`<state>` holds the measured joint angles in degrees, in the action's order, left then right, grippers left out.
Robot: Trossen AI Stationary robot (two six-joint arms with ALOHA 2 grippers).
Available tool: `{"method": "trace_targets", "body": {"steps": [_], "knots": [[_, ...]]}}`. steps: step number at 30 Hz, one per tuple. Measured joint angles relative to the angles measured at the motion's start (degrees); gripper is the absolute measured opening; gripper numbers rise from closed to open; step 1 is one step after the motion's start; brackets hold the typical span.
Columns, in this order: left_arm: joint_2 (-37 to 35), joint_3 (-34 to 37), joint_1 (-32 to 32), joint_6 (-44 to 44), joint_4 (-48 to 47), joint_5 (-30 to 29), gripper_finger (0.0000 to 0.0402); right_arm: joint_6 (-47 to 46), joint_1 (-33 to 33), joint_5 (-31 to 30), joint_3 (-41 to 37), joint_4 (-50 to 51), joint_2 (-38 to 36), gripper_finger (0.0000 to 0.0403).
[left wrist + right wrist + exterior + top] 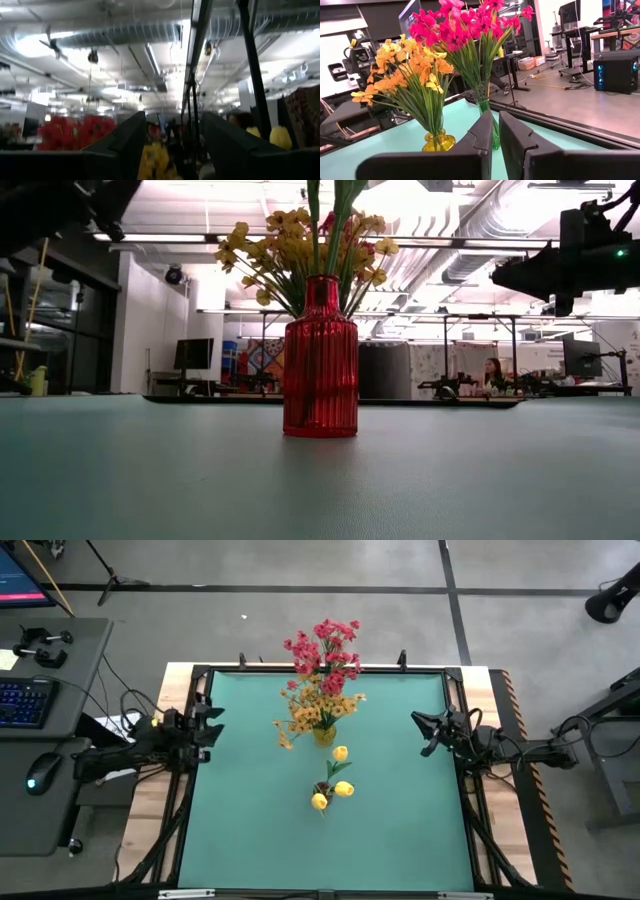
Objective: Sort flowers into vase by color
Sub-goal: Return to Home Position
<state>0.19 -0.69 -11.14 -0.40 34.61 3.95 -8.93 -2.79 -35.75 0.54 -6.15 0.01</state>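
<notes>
At table [400,830] sides, left pincer [216,726], right pincer [421,733], flowers [322,660] in vases [320,360]

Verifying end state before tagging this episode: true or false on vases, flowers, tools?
1. The yellow tulips stand in the red vase. True.
2. The left tool grips a flower. False: it is open and empty at the left edge of the mat.
3. The orange-yellow blossoms sit in the yellow vase. True.
4. The pink-red flowers lie loose on the mat. False: they stand in a greenish vase.
5. The right tool hovers over the red vase. False: it is at the mat's right edge.
</notes>
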Motion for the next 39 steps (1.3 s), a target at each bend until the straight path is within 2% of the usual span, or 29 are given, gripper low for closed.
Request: {"method": "trace_targets", "body": {"steps": [13,18,39], "knots": [[0.0,0.0,1.9,0.0,-24.9,0.0,0.0184,0.0,0.0,0.0,0.0,0.1,0.0,0.002],[0.0,0.0,1.9,0.0,-31.0,-0.1,0.0184,0.0,0.0,0.0,0.0,0.1,0.0,0.002],[0.2,0.0,1.8,0.0,-33.1,-0.1,0.0184,0.0,0.0,0.0,0.0,1.2,0.3,0.002]]}}
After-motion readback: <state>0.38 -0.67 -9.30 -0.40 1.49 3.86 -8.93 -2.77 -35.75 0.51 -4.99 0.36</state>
